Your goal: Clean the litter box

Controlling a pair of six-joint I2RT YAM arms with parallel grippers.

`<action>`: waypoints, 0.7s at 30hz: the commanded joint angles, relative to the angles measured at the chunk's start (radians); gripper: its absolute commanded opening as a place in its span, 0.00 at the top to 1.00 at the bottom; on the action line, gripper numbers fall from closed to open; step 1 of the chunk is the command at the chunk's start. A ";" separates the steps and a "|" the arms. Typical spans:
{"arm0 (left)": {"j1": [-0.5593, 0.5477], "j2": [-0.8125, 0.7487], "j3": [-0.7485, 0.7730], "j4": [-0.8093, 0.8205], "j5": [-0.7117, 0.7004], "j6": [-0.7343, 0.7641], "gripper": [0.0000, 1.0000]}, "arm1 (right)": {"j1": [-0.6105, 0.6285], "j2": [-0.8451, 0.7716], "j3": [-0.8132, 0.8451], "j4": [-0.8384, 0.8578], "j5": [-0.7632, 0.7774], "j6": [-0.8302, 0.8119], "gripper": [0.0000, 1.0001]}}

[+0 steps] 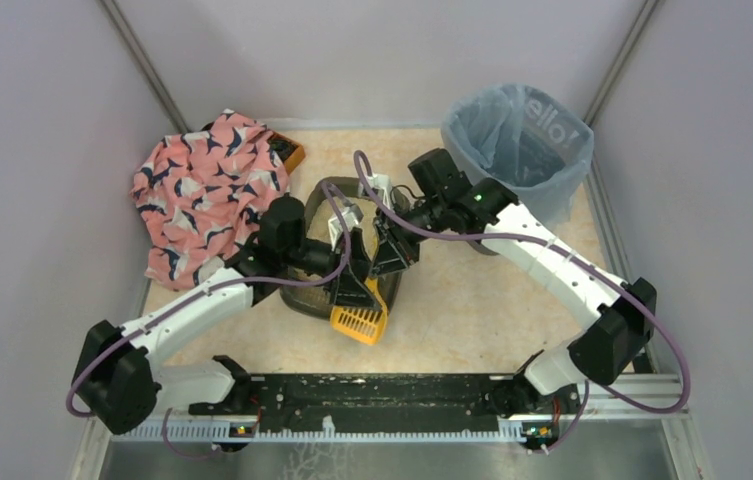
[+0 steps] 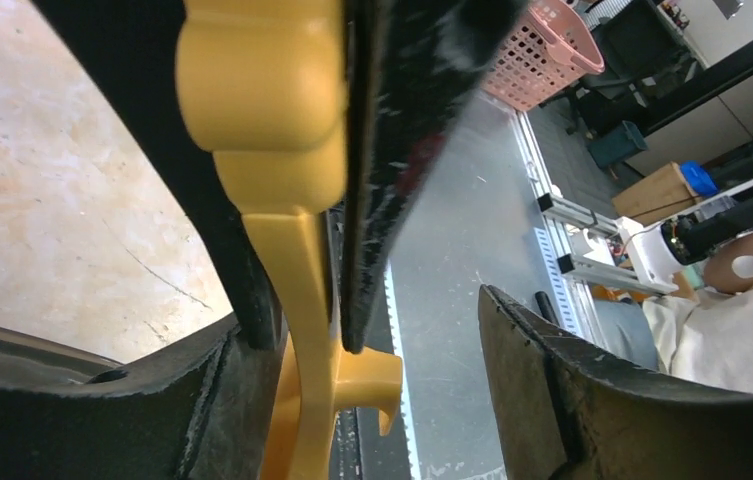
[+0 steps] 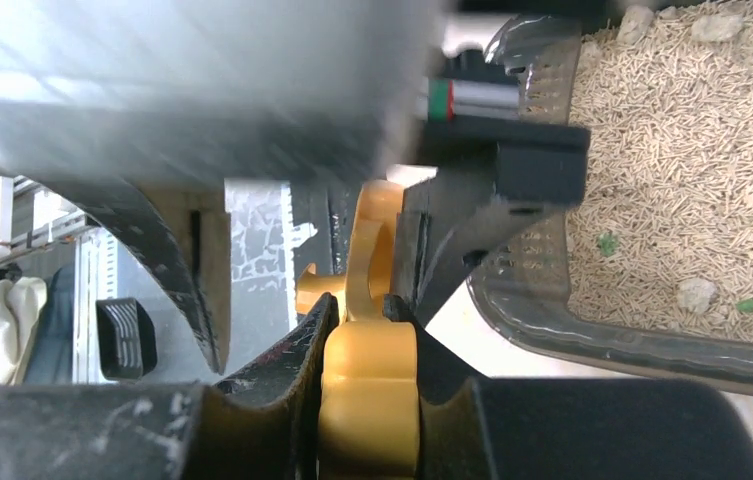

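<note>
Litter box [image 3: 642,348]: a dark translucent tray lying directly beneath both pincers, which hide most of it from above. In the right wrist view its rounded rim curves just to the right of the right pincer's fingers.
Litter [image 3: 692,150]: beige pellets with a few pale lumps and small green flecks. It fills the tray on the far side of the rim from the right pincer.
Cloth [image 1: 207,195]: pink patterned fabric, bunched up, well to the left of the left pincer and further back.
Orange item [image 1: 294,156]: half hidden under the cloth's far edge, left of and behind the left pincer. I cannot tell what it is.
Left pincer [image 1: 352,288]: jaws wide, held nearly level over the tray's near end. It straddles the scoop's handle without gripping. One finger is just beside the handle, though contact cannot be told, and the other stands clear of it across an open gap.
Scoop [image 1: 360,322]: yellow-orange. Its slotted head sticks out just below the left pincer at the tray's near rim, and its handle runs up between the two pincers.
Right pincer [image 1: 392,258]: narrow, clamped on the rounded end of the scoop's handle with both fingers pressed against it, close on the right of the left pincer.
Bin [image 1: 522,140]: tall and grey, lined with a blue bag, mouth open. It stands behind and to the right of the right pincer, apart from it.
Table [image 1: 472,300]: pale speckled surface under the pincers and tray.
</note>
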 commanded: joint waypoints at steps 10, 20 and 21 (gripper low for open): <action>-0.042 0.082 0.016 0.033 -0.020 0.003 1.00 | 0.003 -0.017 0.033 0.025 -0.028 -0.047 1.00; -0.030 0.102 -0.015 0.118 -0.068 -0.085 1.00 | -0.005 -0.160 -0.030 0.282 0.166 0.089 0.33; -0.028 0.105 -0.018 0.133 -0.062 -0.098 1.00 | -0.011 -0.169 -0.035 0.301 0.178 0.101 0.30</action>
